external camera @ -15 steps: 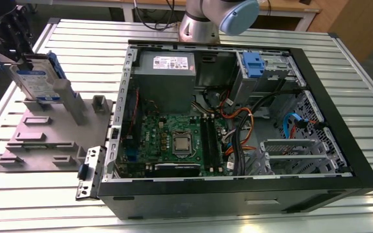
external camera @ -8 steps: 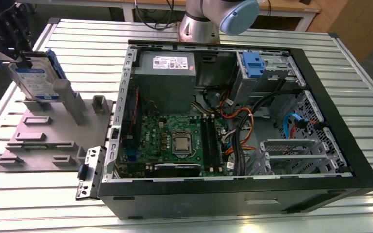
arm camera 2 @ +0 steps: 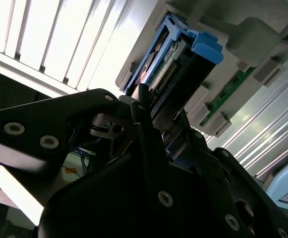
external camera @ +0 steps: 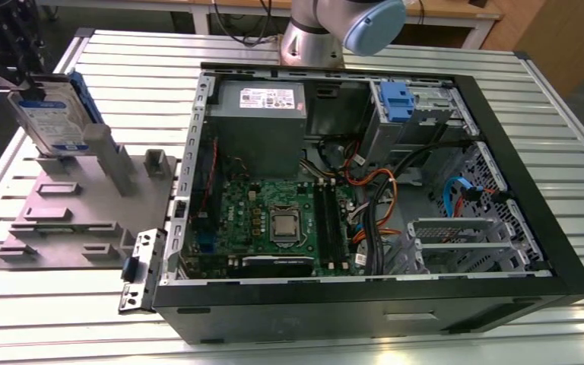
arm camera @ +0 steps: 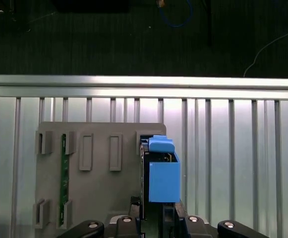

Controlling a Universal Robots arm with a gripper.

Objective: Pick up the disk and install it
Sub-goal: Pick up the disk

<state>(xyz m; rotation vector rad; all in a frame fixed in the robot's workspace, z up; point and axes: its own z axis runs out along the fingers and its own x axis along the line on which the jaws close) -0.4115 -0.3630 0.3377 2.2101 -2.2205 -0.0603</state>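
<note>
on grey rack (external camera: 69, 205): disk (external camera: 54, 114), gripper (arm camera: 156, 211) nr

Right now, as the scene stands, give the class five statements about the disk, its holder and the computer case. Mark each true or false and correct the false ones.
1. The disk stands on edge in the grey holder plate, outside the computer case. True.
2. The computer case is closed up. False: its side is open and the motherboard shows.
3. The disk's carrier frame is red. False: it is blue.
4. The holder plate lies on the exterior view's left of the case. True.
5. The case rests on a wooden tabletop. False: it rests on a slatted metal table.
</note>
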